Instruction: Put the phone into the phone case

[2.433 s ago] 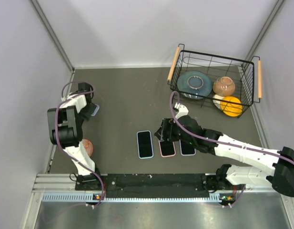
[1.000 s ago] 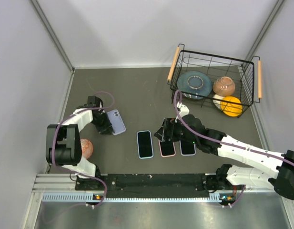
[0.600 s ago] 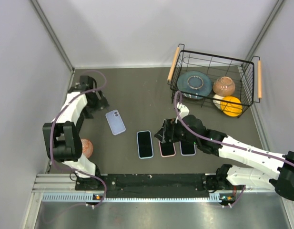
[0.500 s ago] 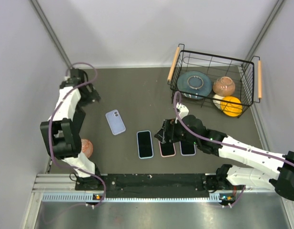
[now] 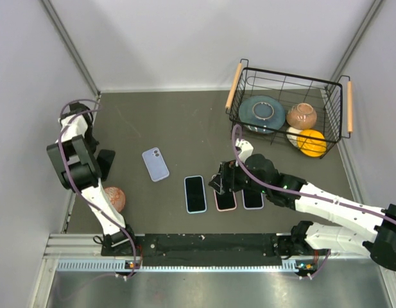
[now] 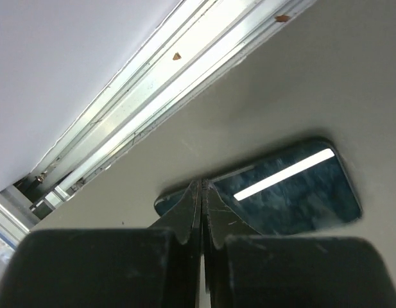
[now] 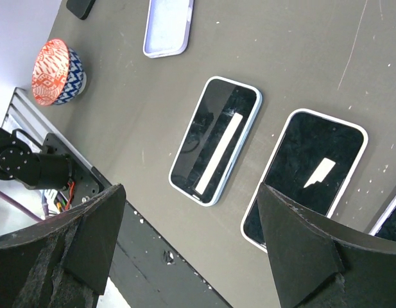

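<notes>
A bare black phone (image 5: 106, 160) lies near the table's left edge, seen in the left wrist view as a glossy dark slab (image 6: 284, 192). The empty lavender phone case (image 5: 155, 164) lies to its right, apart from it, and also shows in the right wrist view (image 7: 167, 25). My left gripper (image 6: 203, 184) is shut with nothing in it, its tips just over the phone's end; from above it sits at the far left (image 5: 97, 151). My right gripper (image 5: 222, 181) is open, holds nothing, and hovers over a row of cased phones (image 7: 188, 189).
Three phones in cases lie side by side near the front: light blue (image 5: 195, 194), pink (image 5: 224, 199), and one more (image 5: 252, 199). A red patterned bowl (image 5: 115, 199) sits front left. A wire basket (image 5: 234, 90) with dishes stands back right. A metal rail (image 6: 153, 109) borders the table.
The left gripper set the lavender case down, swung away to the far left edge and closed over the black phone's end. The right arm has barely moved.
</notes>
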Controlling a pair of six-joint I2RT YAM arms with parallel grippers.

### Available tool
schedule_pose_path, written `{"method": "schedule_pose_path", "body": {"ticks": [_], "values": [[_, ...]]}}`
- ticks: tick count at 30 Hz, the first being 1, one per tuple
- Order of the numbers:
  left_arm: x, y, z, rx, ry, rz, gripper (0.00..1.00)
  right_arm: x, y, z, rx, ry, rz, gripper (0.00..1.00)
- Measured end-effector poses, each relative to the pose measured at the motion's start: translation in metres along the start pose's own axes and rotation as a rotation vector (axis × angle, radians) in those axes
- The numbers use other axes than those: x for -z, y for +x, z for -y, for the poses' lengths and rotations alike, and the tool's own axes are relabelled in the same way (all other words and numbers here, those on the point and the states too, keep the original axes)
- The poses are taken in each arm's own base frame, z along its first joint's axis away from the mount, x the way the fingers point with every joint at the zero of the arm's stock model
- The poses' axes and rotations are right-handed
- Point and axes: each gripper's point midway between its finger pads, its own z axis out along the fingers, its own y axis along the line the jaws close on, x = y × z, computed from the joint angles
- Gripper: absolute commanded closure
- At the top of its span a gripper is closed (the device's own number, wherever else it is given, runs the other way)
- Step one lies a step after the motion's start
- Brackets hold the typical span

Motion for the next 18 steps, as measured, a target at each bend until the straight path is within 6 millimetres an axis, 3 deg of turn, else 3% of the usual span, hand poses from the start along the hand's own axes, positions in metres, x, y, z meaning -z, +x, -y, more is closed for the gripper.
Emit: {"method": "schedule_pose_path", "body": {"ticks": [6,18], "values": [[-0.037,0.013,-0.004,-0.049,-0.117,-0.064,1.0,0.001,-0.004,0.003,0.015,0.002,0.009,0.16],[-0.053,0.021,-0.006,-0.075,-0.166,-0.084,1.0,0.004,-0.015,0.01,-0.001,0.012,0.038,0.16]]}}
